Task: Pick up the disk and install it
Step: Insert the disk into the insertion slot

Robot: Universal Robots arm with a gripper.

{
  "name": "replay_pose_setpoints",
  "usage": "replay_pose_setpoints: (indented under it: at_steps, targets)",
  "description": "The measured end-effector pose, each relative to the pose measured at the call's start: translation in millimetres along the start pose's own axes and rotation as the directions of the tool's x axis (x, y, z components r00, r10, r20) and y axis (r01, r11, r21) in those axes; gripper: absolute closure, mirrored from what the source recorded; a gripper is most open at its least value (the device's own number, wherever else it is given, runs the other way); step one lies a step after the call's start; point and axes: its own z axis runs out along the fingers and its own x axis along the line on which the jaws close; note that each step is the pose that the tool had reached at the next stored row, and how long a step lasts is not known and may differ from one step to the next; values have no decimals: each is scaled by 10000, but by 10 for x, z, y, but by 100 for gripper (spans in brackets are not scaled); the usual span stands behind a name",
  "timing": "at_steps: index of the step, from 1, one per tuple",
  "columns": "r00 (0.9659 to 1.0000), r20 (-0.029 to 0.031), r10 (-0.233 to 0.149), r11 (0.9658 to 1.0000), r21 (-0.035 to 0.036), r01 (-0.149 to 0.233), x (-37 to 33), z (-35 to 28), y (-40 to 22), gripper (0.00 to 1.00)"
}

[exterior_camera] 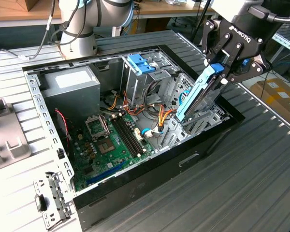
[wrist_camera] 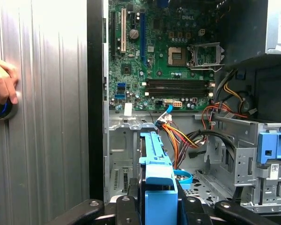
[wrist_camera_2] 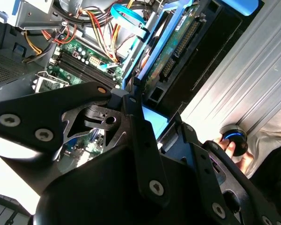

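A robot arm's tool [exterior_camera: 225,67] clamps the disk [exterior_camera: 199,94] by its upper end, holding the drive on edge and tilted over the open computer case [exterior_camera: 150,166]. The lower end of the disk dips past the case's rim at the corner on the exterior view's right, above the bare metal drive cage [exterior_camera: 203,121], and has not yet seated there. The steep slant looks chosen to feed the blue side rails into the cage's guides rather than drop the drive flat.

In the first wrist view the disk's blue rail [wrist_camera: 157,187] runs straight out from between the tool's dark fingers [wrist_camera: 124,208], pointing into the case toward the motherboard [wrist_camera: 164,61]. That suggests the arm has lined the drive up with the slot's axis. The second wrist view shows the disk's circuit-board underside [wrist_camera_2: 171,49] facing outward beyond the tool's linkage [wrist_camera_2: 140,140].

Orange and yellow power cables [exterior_camera: 162,116] lie just beside the cage, on the motherboard's side of it, close enough to snag the drive. A grey power supply [exterior_camera: 70,89] sits at the far corner of the case, well apart from the disk. Outside the case, a person's hand [wrist_camera: 2,86] rests on a small dark knob [wrist_camera: 1,110] on the ribbed desk [exterior_camera: 261,174].
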Motion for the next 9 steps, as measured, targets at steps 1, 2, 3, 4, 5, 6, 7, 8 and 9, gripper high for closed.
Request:
replay_pose_setpoints:
  at_steps: [1,2,3,4,5,6,7,8,9]
  targets:
    - [10000,-1,0,10000,0,0,0,7,1,63]
    - [10000,-2,0,10000,0,0,1,14,3,63]
    - [10000,-3,1,10000,0,-1,2,21,5,63]
    - [10000,-3,2,10000,0,-2,2,28,9,63]
    - [10000,-2,1,10000,0,-1,3,38,14,63]
    - [10000,-1,1,10000,0,-1,4,44,18,63]
    - [10000,-2,0,10000,0,0,4,52,20,63]
    - [10000,-1,0,10000,0,0,5,59,22,63]
    - [10000,-1,0,10000,0,0,6,70,25,63]
